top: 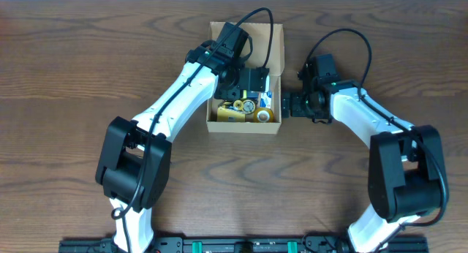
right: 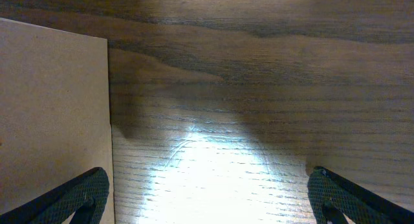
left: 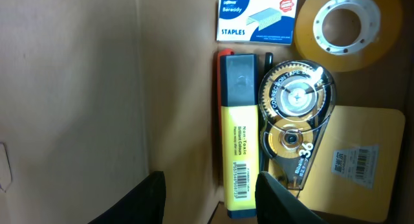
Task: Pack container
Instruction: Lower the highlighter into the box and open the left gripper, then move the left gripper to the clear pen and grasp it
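Observation:
The container [top: 243, 126] is an open tan cardboard box in the middle of the table, its flap lid standing at the back. It holds a yellow highlighter [left: 238, 140], a white staples box [left: 257, 18], a tape roll [left: 346, 28], a correction tape dispenser [left: 294, 114] and a tan pad [left: 362, 159]. My left gripper [left: 210, 185] is open and empty inside the box [top: 254, 81], just above the highlighter's near end. My right gripper [top: 287, 104] is wide open and empty at the box's right outer wall [right: 52, 107], over bare table [right: 207, 185].
Dark wood table [top: 73, 63] lies all round the box. The box's inner back wall is close beside my left fingers. Both arms reach in from the front edge of the table.

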`<state>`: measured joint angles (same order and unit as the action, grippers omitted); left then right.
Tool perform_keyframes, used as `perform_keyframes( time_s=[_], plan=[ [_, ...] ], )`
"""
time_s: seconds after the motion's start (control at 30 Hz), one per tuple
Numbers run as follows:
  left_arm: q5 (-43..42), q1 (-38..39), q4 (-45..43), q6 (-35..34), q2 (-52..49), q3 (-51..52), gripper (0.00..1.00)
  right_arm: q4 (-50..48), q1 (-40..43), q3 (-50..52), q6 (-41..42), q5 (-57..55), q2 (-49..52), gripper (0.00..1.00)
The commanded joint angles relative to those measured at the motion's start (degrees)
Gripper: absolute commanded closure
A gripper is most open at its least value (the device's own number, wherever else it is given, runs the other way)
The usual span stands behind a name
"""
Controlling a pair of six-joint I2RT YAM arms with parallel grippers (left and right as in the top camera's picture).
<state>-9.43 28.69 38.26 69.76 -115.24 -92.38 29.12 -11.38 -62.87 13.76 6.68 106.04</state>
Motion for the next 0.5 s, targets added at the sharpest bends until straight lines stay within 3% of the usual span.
perform_keyframes(
  time_s=[0.0,0.23,0.47],
  plan=[
    [1.6,0.2,-0.3,-3.7,-0.3,-1.6,0.54,0.0,-0.4,0.1,-0.7,0.7,0.1,0.01],
    [3.8,0.2,0.7,-14.3,6.4,-3.8,0.51,0.0,-0.4,0.1,-0.7,0.7,0.1,0.01],
    [3.8,0.2,3.5,-34.6,16.6,-3.8,0.45,0.0,-0.4,0.1,-0.7,0.7,0.1,0.01]
  ],
)
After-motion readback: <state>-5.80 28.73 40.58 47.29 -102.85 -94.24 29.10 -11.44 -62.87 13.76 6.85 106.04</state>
